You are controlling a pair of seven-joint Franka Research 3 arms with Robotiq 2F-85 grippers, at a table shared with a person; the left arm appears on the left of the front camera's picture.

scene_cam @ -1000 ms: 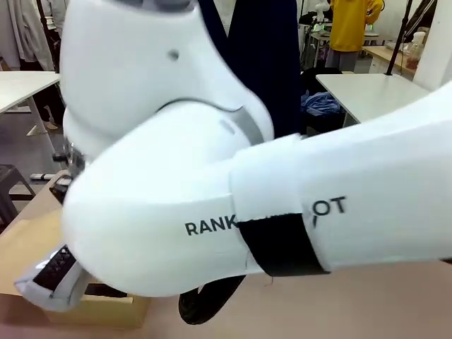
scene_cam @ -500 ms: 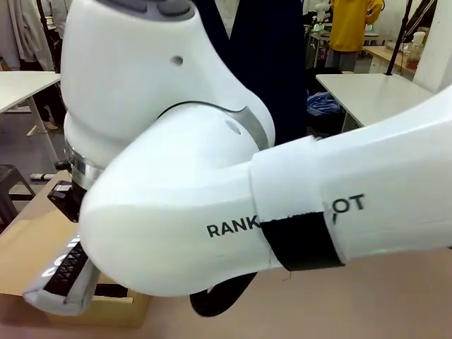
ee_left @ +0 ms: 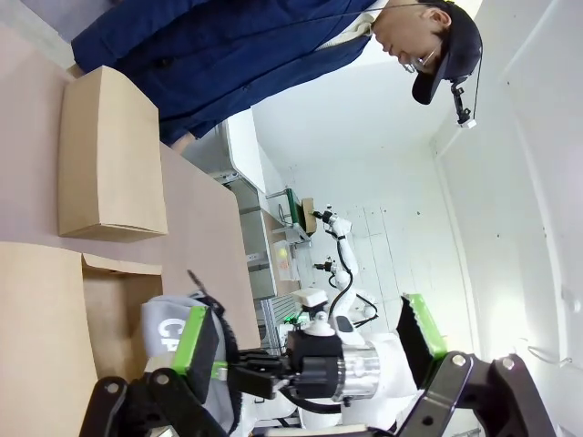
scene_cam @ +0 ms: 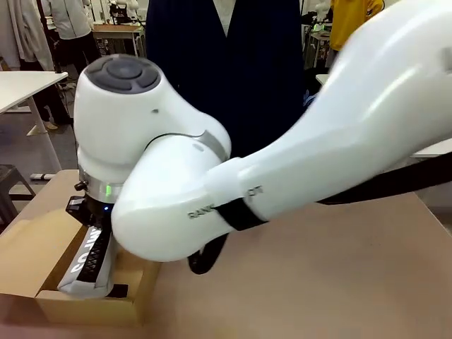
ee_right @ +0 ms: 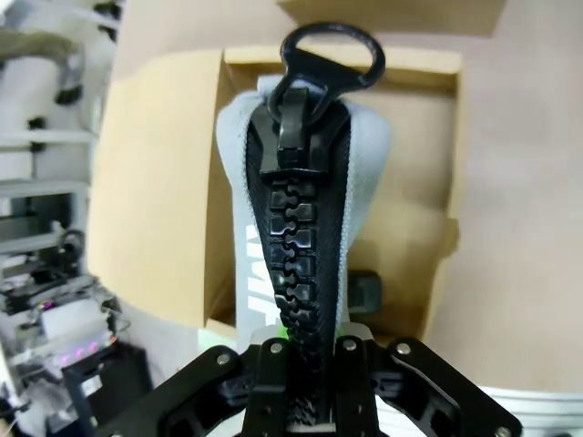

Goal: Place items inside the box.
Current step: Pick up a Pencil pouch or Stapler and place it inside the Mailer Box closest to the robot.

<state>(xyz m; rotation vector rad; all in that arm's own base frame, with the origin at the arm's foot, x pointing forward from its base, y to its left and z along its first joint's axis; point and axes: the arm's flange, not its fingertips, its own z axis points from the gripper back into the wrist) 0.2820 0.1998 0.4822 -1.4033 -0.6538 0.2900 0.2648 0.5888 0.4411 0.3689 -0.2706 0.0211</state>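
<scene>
While the right gripper (ee_right: pixel 305 355) is squeezed tight on one end of the grey pouch (ee_right: pixel 246 255), the pouch hangs with its zipper ring pointing down into the box (scene_cam: pixel 85 309), over at the robot's left side of the table. In the front view its low end is already past the box's rim, but I cannot tell if it touches the floor of the box. I think the job now is to put the pouch down and let go. To do it well, the arm should go down slowly and lean the pouch over so it lies flat. It should open its fingers only when the pouch rests on the cardboard. It should also stay off the walls and not land on what looks like the black stapler (ee_right: pixel 369 291) (just a dark corner of it shows beside the pouch). The big flap lies open and flat to one side, so nothing blocks the way in. Nearby sits a smaller box (ee_left: pixel 109 155) with its top shut, so I cannot see inside it. The left gripper (ee_left: pixel 310 341) waits close by with its green pads spread wide, holding nothing.
</scene>
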